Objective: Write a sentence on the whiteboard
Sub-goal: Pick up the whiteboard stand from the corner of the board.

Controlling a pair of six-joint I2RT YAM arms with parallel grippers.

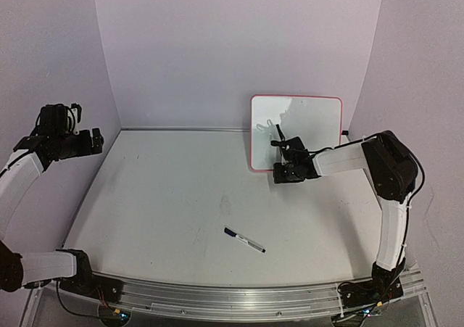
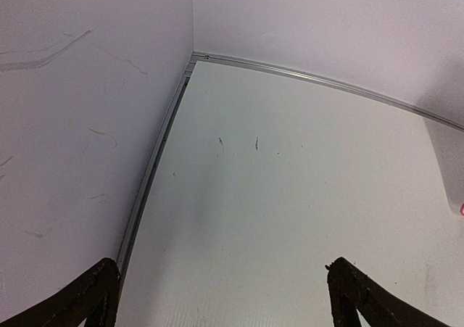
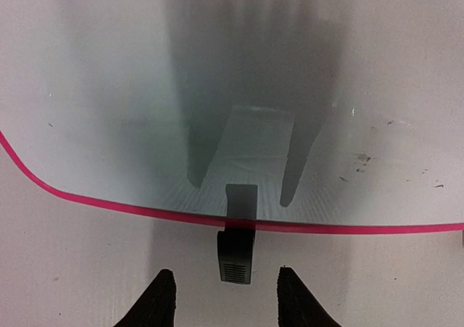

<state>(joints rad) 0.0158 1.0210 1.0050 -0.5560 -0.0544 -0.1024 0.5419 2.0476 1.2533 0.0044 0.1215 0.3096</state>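
White tabletop [image 1: 181, 196], pale walls [image 1: 217, 44]: left jaws gape, right jaws parted astride whiteboard [image 1: 312, 120] clip [image 3: 237, 258].

Soft, even, lilac-tinged light fills the scene, and the pen [image 1: 244, 241] throws only a thin shadow. The glossy whiteboard [image 3: 109, 88] mirrors the right gripper [image 3: 225, 283] as a dark, blurred shape in the right wrist view. In the left wrist view the far rail [image 2: 326, 83] bows and the left gripper [image 2: 222, 272] is a near-black silhouette
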